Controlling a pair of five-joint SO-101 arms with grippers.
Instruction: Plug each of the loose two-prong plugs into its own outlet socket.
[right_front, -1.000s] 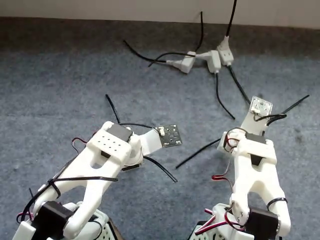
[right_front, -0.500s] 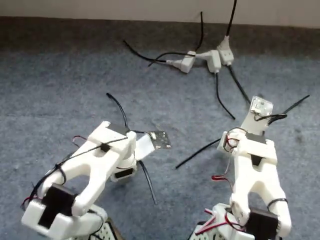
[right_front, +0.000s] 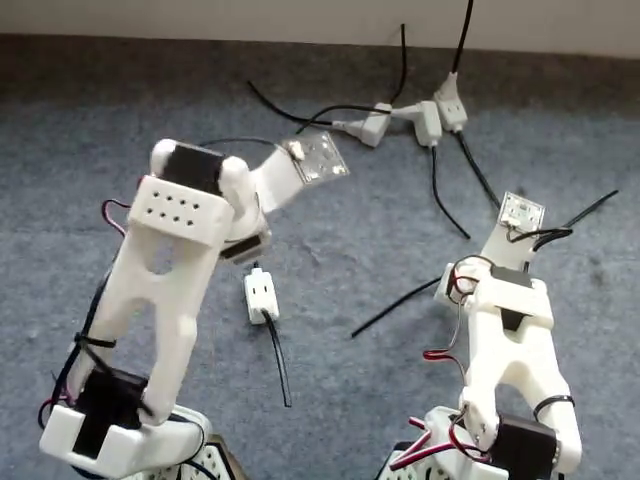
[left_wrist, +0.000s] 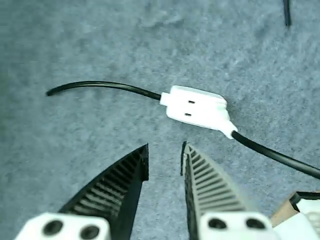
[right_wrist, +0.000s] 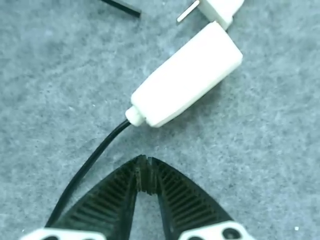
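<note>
Left claw (left_wrist: 165, 146), parted, hovers near outlet socket (left_wrist: 195, 106).

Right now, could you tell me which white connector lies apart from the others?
The connector lying alone in the middle; the other connectors cluster together at the far side or lie by the right claw.

- worktop (right_front: 90, 140): grey-blue, mottled, felt-like
- outlet socket (left_wrist: 196, 107): white, two dark slots; its cord (left_wrist: 100, 86) black
- connector body (right_wrist: 186, 75): white, with black cord
- plug (right_wrist: 222, 7): white, silver prong (right_wrist: 187, 11)
- left fingers (left_wrist: 122, 187) and right fingers (right_wrist: 177, 200): black, ribbed
- arms (right_front: 165, 270): white, with black motors and red and black wires (right_front: 440, 355)
</note>
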